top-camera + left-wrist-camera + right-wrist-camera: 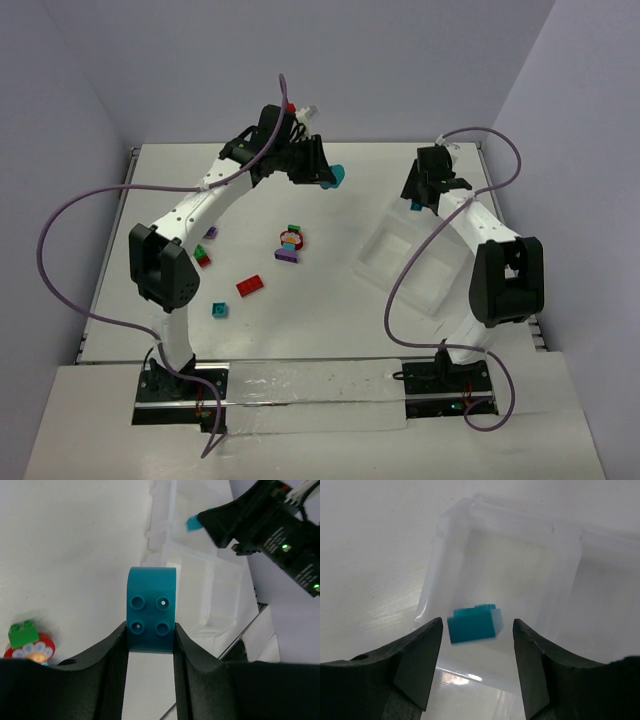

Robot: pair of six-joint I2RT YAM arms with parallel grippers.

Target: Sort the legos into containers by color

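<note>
My left gripper (328, 174) is raised over the far middle of the table, shut on a teal brick (336, 176). In the left wrist view the brick (151, 609) sits studs-up between the fingertips (150, 632). My right gripper (415, 205) is open over the far compartment of the translucent white tray (385, 255). A second teal brick (472, 624) shows slightly blurred between the open jaws (477, 625), touching neither, over that compartment (520, 565). I cannot tell if it rests on the floor. The tray (210, 580) lies to the right of the left gripper.
Loose bricks lie on the table's left half: a red one (250, 286), a teal one (218, 310), a red-and-green one (203, 258), a purple one (211, 233). A cluster with a green brick, a round red piece and a purple brick (291, 243) lies mid-table.
</note>
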